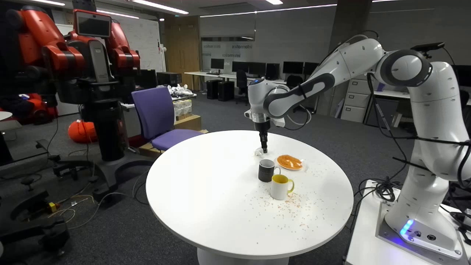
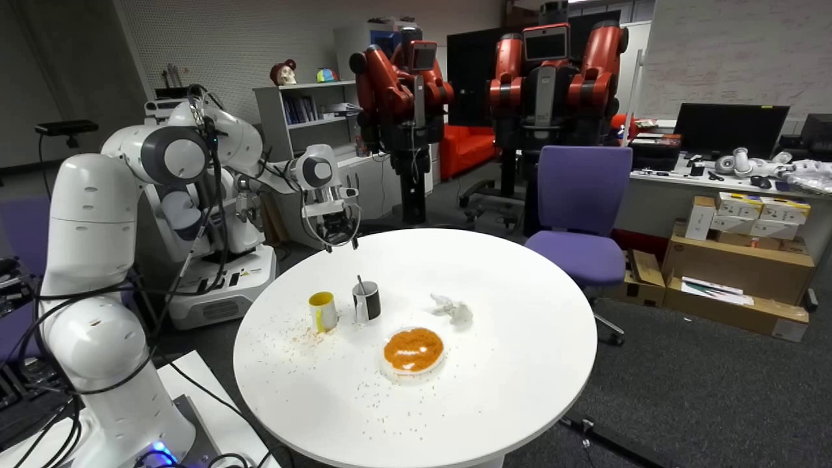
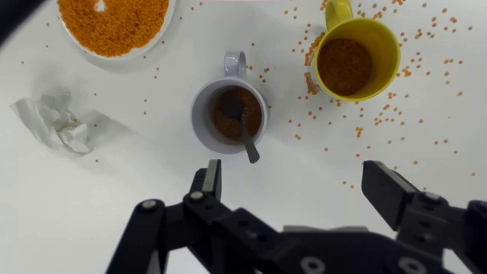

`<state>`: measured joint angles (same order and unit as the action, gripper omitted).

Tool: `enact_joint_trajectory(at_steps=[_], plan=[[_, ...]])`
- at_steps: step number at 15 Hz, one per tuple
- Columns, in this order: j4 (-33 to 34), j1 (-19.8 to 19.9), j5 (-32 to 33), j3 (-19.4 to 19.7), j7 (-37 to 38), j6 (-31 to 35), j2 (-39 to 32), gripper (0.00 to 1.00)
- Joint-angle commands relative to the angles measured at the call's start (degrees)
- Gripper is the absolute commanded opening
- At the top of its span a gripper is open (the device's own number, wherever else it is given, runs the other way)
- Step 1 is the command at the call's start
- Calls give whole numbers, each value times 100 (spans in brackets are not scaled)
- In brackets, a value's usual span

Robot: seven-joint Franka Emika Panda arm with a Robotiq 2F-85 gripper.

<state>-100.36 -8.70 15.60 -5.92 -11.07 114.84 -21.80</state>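
Hanging gripper [image 3: 292, 173]: spread wide above the white table [image 1: 198, 184], nothing between its fingers, nothing touching them.
Spoon [image 3: 245, 133]: in the dark mug [image 3: 201, 127], bowl end down inside with the orange grains [image 3: 226, 127], handle leaning out over the rim.
Way to the spoon: in the wrist view the handle's tip lies just ahead of the gap, within its span but nearer the finger at the left; how far below the fingers it sits, I can't fairly judge.
Spoon's long axis: from the bowl toward the gap, slanting slightly rightward in the wrist view, so closer to square with the line joining the fingertips than along it.
Yellow-lined mug [image 3: 384, 57]: beside the dark mug but apart from it, right of it in the wrist view, grains inside and scattered around its foot.
Plate [image 3: 165, 26]: spread with grains, upper left there, well apart from the fingers.
Crumpled tissue [image 3: 57, 129]: on the table, left in that view, touching neither plate nor mug.
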Motion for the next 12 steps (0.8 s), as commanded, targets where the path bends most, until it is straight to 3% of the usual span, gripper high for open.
enact_joint_trajectory(at_steps=[1, 6, 8, 10, 11, 12], plan=[[-1276, 563, -899, -222, -1294, 651, 994, 100], [-2585, 977, -2171, -62, -2772, 781, 1851, 100], [-3065, 1015, -2216, 124, -2796, 776, 2161, 100], [-3394, 1040, -1986, 360, -2284, 860, 2388, 100], [-2836, 914, -2045, 297, -2515, 604, 1879, 100], [-3007, 931, -2039, 384, -2453, 638, 2004, 100]])
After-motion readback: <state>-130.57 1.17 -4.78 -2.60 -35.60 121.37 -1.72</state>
